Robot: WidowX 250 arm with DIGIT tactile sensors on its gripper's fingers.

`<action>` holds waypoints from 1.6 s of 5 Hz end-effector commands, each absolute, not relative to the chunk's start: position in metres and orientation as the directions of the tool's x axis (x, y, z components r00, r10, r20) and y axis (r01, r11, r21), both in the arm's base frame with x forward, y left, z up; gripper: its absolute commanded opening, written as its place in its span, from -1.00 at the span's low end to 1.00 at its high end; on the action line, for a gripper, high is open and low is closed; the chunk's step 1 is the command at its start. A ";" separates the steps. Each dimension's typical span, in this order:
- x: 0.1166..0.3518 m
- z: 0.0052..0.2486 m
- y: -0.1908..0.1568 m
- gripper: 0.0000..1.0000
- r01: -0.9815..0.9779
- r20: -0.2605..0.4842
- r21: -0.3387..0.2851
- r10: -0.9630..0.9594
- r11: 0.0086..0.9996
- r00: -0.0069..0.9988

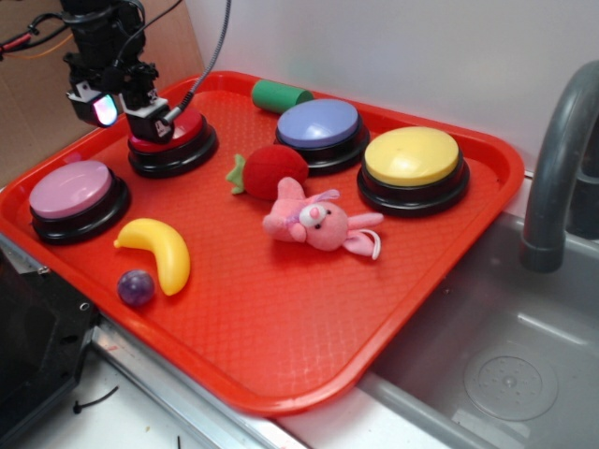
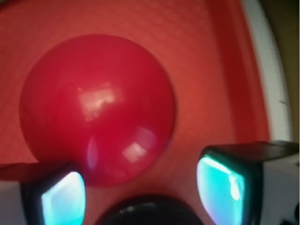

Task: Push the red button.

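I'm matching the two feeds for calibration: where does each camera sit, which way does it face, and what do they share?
Exterior: off the tray's front corner, raised, looking obliquely down across it toward the wall; shows the arm and gripper over the red button.
Wrist: on the gripper, facing down at the red button's dome; both fingertips show along the bottom edge.
Shared: red button, gripper, tray.

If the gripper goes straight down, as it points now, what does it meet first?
Most likely the red button: the gripper hangs right above its dome, pointing down. Whether it touches already is unclear.
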State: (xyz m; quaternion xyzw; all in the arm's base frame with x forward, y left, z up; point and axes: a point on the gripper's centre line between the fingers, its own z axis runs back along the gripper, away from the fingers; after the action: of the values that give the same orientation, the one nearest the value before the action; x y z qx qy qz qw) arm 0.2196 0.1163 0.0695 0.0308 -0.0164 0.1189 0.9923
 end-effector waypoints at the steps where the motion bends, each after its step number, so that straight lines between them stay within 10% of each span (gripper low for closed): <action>1: 0.236 0.122 0.123 1.00 -0.247 0.152 0.042 0.238 0.968 0.959; 8: 0.240 0.162 0.108 1.00 -0.235 0.124 0.021 0.231 0.972 0.965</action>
State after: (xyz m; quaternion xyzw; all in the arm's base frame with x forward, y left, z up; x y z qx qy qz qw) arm 0.2307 0.1059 0.1397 0.0083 -0.0239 0.1244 0.9919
